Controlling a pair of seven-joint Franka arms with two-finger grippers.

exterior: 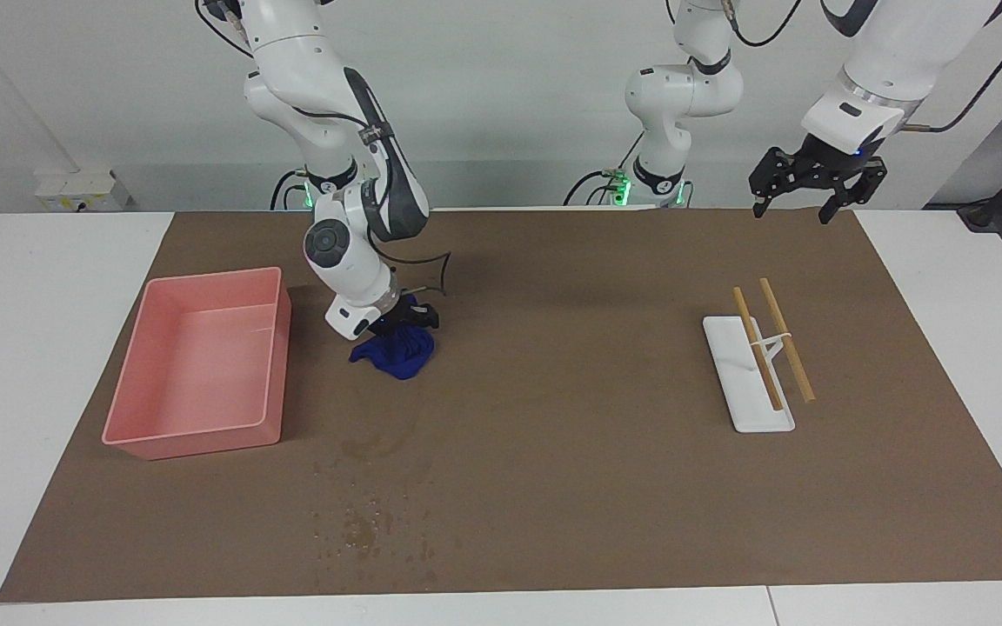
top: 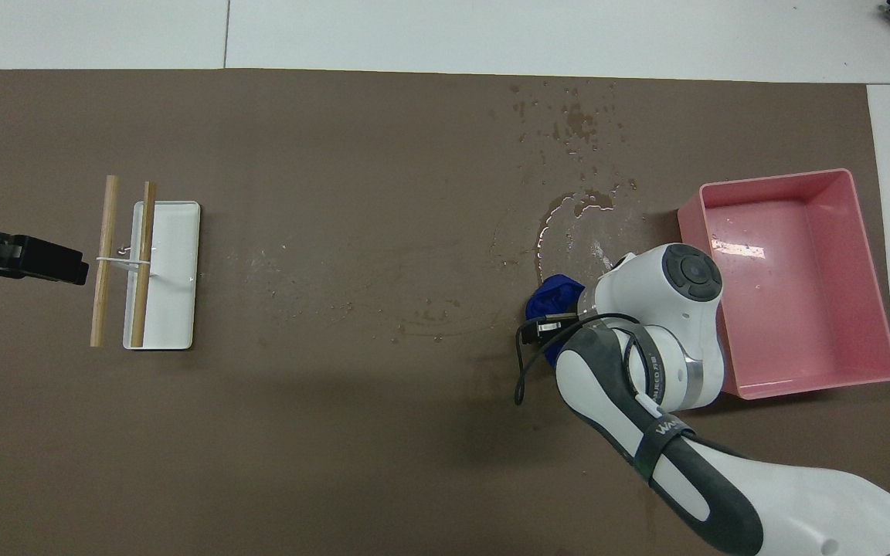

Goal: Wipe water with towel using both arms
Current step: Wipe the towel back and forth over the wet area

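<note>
The navy towel (exterior: 394,352) (top: 549,296) lies bunched on the brown mat beside the pink tray (exterior: 144,374). My right gripper (exterior: 408,324) points down onto the towel's top and is shut on the towel; the white wrist hides much of the cloth from above. Water droplets and dark blotches (exterior: 369,524) (top: 572,120) lie farther from the robots than the towel, and a glossy wet patch (top: 578,224) lies between them and the towel. My left gripper (exterior: 792,211) (top: 74,266) hangs open and waiting over the mat's edge near its own base.
A white rack (exterior: 744,378) (top: 171,270) with two wooden sticks sits toward the left arm's end of the mat. The pink tray (top: 870,270) holds a few drops. The brown mat (exterior: 571,452) covers most of the white table.
</note>
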